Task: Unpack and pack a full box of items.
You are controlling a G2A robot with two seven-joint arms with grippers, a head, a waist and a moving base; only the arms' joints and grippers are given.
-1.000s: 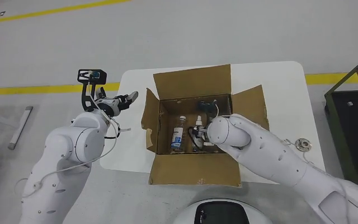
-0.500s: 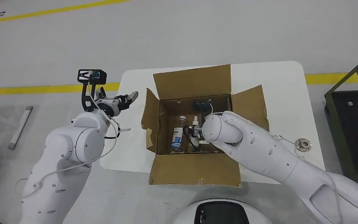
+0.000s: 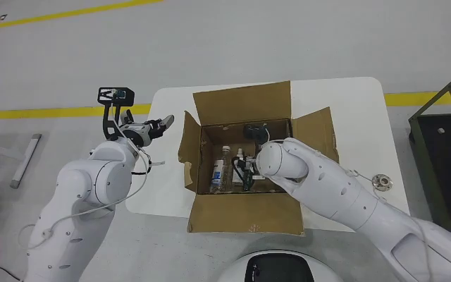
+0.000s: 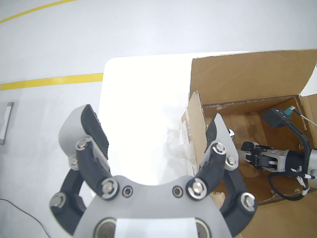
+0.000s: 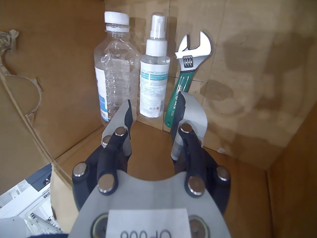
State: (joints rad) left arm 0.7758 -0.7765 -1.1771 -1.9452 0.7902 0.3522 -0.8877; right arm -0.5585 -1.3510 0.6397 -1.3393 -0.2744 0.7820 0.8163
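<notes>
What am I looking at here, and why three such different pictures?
One machine, three cameras. The top view looks down from above the robot's arms at a white table bearing an open cardboard box. The other two views come from cameras on the wrists. The left arm is beside the box, at the table's edge, jaws open and empty. The right arm is inside the box, jaws open, holding nothing. Just ahead of them, side by side, are a clear water bottle, a white spray bottle and a green-handled wrench.
</notes>
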